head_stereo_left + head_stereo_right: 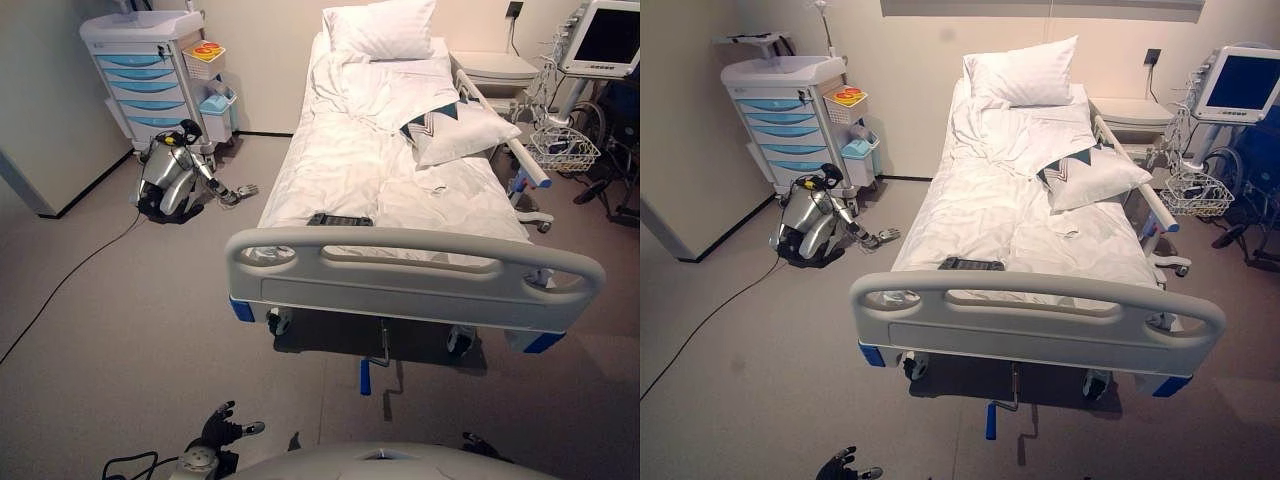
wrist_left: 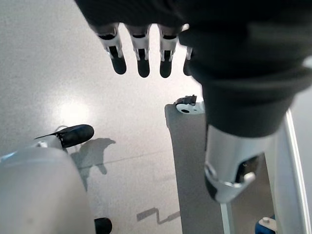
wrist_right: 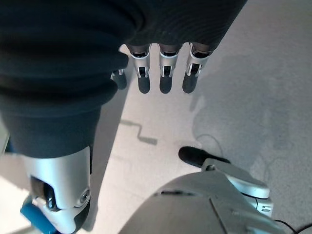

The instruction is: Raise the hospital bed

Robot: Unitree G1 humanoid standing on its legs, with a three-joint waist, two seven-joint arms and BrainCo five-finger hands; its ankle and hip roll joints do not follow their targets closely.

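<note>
White-sheeted hospital bed with grey plastic footboard (image 1: 415,275) standing mid-room, long axis running straight away from the camera: foot end nearest, head end with plump white pillow (image 1: 380,28) against the far wall. Flat black remote-like object (image 1: 340,220) lying on the sheets just behind the footboard; a smaller white cushion with a dark zigzag edge (image 1: 455,130) tilted toward the bed's right rail. Beneath the footboard, a metal crank rod with blue handle (image 1: 366,377) reaching out from under the bed toward the camera, handle resting low by the floor, roughly in line with the bed's length. Left hand (image 1: 222,428) hanging low at the near edge, well apart from the crank and the bed; fingers (image 2: 141,56) straight, slightly spread, holding nothing. Right hand (image 3: 146,63) likewise over bare grey floor (image 1: 120,330), fingers (image 3: 165,73) straight, side by side, nothing between them. Left of the bed, a white cart with blue drawers (image 1: 145,75) against the wall, and a silver humanoid robot (image 1: 170,180) slumped on the floor before it. Right of the bed, a monitor on a stand (image 1: 608,38) and a white wire basket (image 1: 565,150).
</note>
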